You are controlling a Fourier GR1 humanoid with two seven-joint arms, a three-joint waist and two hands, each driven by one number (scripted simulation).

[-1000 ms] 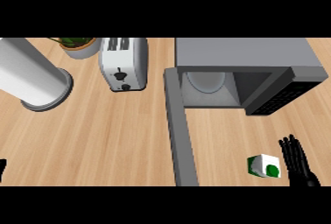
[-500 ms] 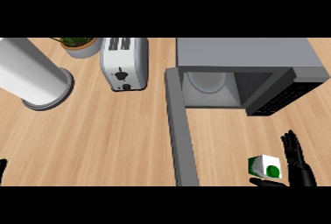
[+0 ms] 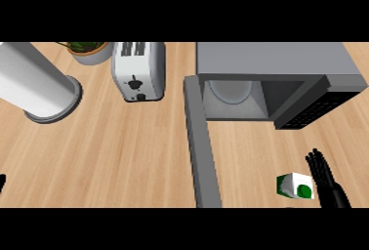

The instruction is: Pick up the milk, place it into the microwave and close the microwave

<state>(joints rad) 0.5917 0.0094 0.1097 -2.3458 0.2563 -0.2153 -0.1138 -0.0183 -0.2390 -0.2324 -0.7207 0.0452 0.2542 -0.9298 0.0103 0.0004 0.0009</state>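
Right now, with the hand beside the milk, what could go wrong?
The right hand is open beside the milk, not curled round it. Closing from there might tip the carton or push it toward the open microwave door. The carton could also knock the edge of the microwave on its way in.

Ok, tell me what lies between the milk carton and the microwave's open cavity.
Only bare wooden counter, in the head view. The milk carton stands apart from the microwave; its open door runs along the left.
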